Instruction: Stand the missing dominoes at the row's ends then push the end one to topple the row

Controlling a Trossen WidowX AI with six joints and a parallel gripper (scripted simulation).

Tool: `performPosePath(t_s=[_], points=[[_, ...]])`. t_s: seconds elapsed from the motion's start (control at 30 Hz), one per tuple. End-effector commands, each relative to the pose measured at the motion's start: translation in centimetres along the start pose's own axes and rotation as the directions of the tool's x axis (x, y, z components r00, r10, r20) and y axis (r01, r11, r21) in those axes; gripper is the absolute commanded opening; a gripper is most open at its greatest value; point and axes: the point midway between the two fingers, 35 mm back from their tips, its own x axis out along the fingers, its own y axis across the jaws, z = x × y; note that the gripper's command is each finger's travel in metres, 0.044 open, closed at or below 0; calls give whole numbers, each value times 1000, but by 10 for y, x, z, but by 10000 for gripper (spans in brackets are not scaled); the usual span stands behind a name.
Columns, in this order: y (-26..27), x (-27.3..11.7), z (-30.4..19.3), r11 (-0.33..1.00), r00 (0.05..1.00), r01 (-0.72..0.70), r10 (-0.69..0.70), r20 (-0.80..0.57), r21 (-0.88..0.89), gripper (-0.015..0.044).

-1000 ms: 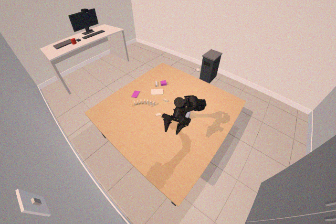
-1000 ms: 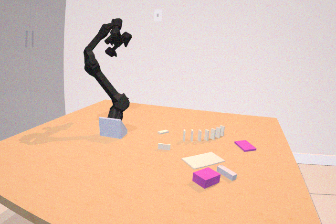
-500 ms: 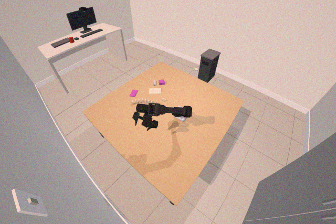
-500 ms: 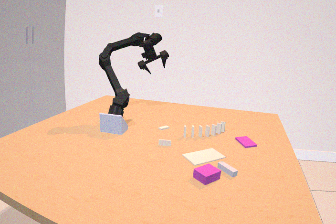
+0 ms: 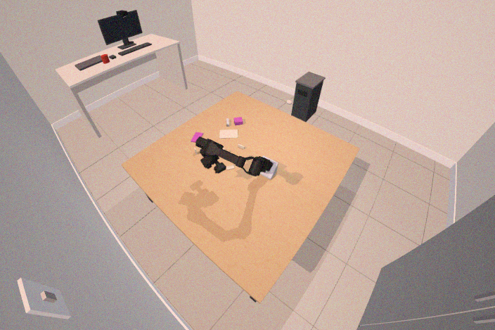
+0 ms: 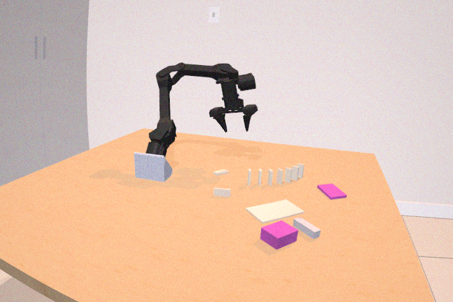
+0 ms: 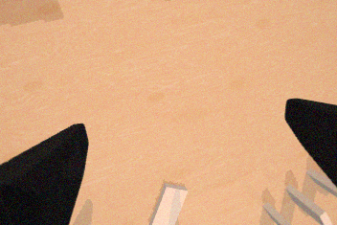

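Several white dominoes [image 6: 270,177] [image 7: 306,203] stand upright in a curved row; the arm hides most of them in the top view. One loose domino [image 5: 230,167] [image 6: 221,172] lies flat between the row and the arm's base. Another loose domino [image 5: 241,146] [image 6: 222,192] rests on its long edge nearer the exterior camera. My gripper [image 6: 236,131] [image 7: 188,121] is open and empty, pointing down high above the table. In the wrist view a loose domino [image 7: 168,208], seemingly the flat one, shows at the bottom edge between the fingers, with part of the row at lower right.
A cream plate [image 5: 228,133] [image 6: 274,210] lies on the table near a magenta block [image 5: 238,121] [image 6: 278,234] and a pale grey bar [image 5: 228,122] [image 6: 306,228]. A flat magenta tile [image 5: 196,137] [image 6: 331,190] lies beyond the row's far end.
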Motion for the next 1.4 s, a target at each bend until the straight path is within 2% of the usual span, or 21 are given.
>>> performPosePath(t_s=[0.0,0.13,0.2,0.37,0.63,1.33,1.37], points=[[-16,20,-60,976,994,-48,67,-83,214,440],[-18,34,-117,902,980,-90,155,-121,423,440],[-16,36,-126,885,978,-97,171,-123,456,440],[-16,42,-127,885,977,-97,171,-124,455,440],[-5,98,-133,885,978,-98,171,-120,455,440],[-2,114,-137,885,978,-99,171,-119,455,440],[-2,114,-137,885,978,-99,171,-119,455,414]])
